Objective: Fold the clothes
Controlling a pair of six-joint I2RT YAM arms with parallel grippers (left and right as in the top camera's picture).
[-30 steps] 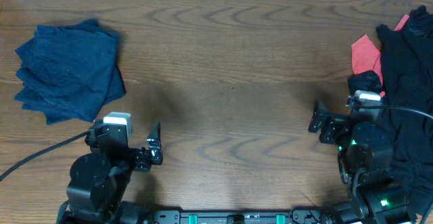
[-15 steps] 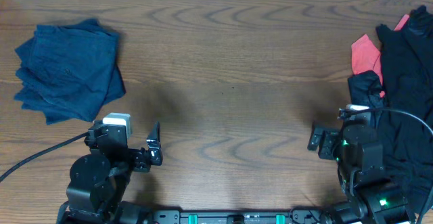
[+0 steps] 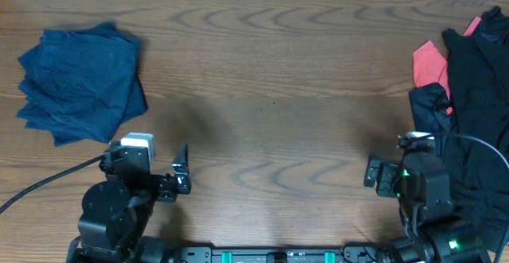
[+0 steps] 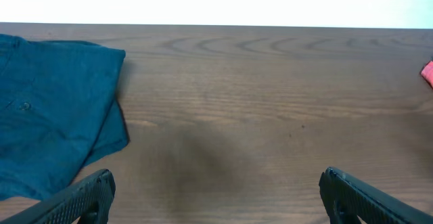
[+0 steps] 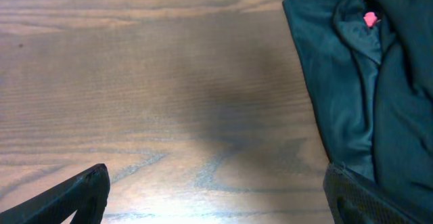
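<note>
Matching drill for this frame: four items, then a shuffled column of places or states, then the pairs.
1. navy garments
2. black garments
3. coral-red garment
4. left pincer

A. open, holding nothing, above the table
B. neat stack, far left
C. partly tucked under the black garments
D. loose heap at the right edge

Pairs: 1-B, 2-D, 3-C, 4-A

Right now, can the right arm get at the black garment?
Probably yes: the black garment lies just beside the right end effector, which is open, and nothing but bare table sits between them.
</note>
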